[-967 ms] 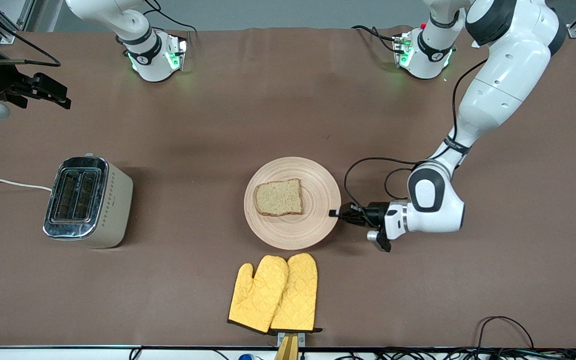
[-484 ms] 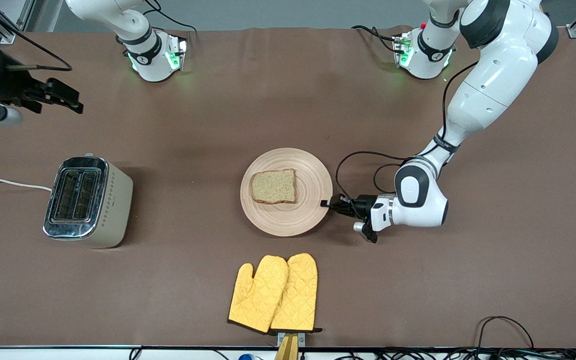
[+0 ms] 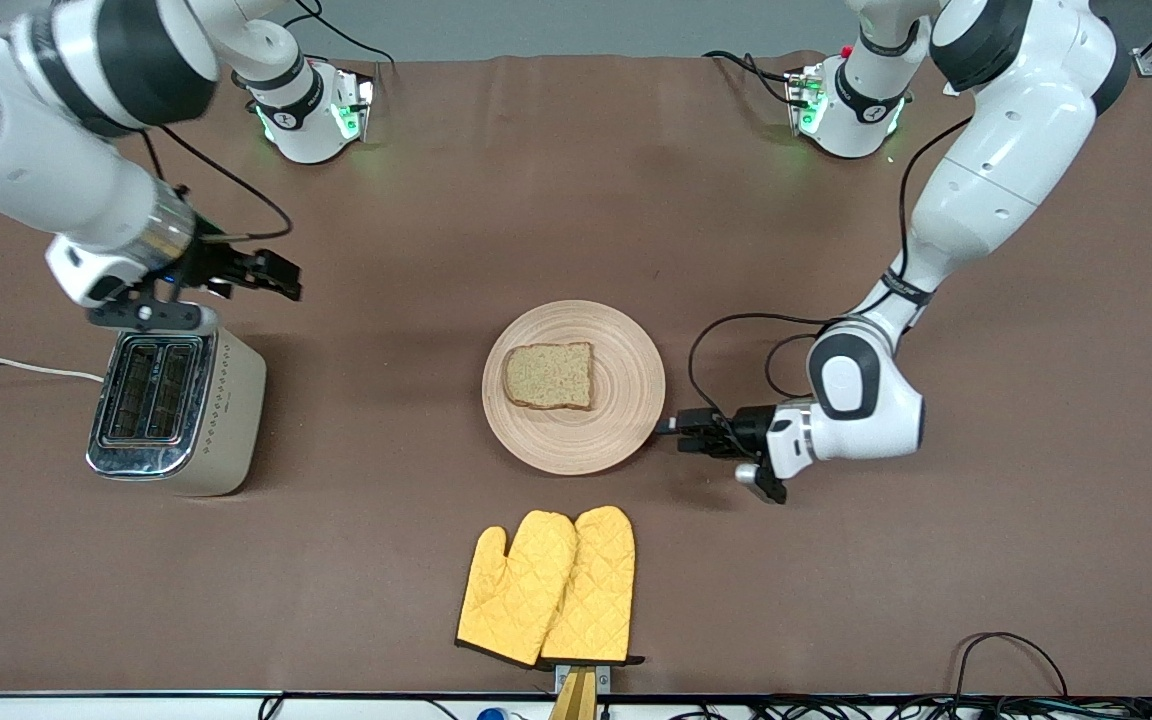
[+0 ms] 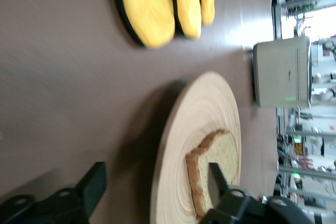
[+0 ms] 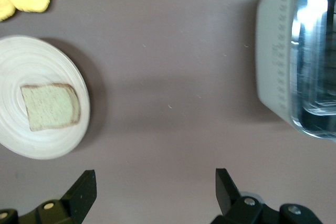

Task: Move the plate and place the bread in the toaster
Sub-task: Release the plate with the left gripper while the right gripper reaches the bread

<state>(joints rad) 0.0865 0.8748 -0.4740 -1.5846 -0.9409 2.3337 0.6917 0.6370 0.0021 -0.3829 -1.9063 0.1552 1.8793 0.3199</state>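
The light wooden plate (image 3: 626, 400) lies mid-table with the brown bread (image 3: 548, 376) slice flat on it. My left gripper (image 3: 666, 427) is low at the plate's rim on the left arm's side and open. In the left wrist view the plate's (image 4: 205, 114) edge runs between the spread fingers (image 4: 94, 187), and the bread (image 4: 218, 156) lies just past them. The cream toaster (image 3: 171, 400) stands toward the right arm's end, its slots empty. My right gripper (image 3: 288, 277) hovers open beside the toaster over bare table. The right wrist view shows the toaster (image 5: 299, 61), plate (image 5: 47, 140) and bread (image 5: 51, 106).
A pair of yellow oven mitts (image 3: 551, 585) lies nearer the front camera than the plate, by the table's edge. The toaster's white cord (image 3: 16, 366) trails off toward the right arm's end. Brown table cloth (image 3: 416, 250) spreads between toaster and plate.
The plate slid toward the right arm's end and slightly farther from the camera. The left gripper then opened, let go of the rim and backed off slightly. The right arm swung in beside the toaster.
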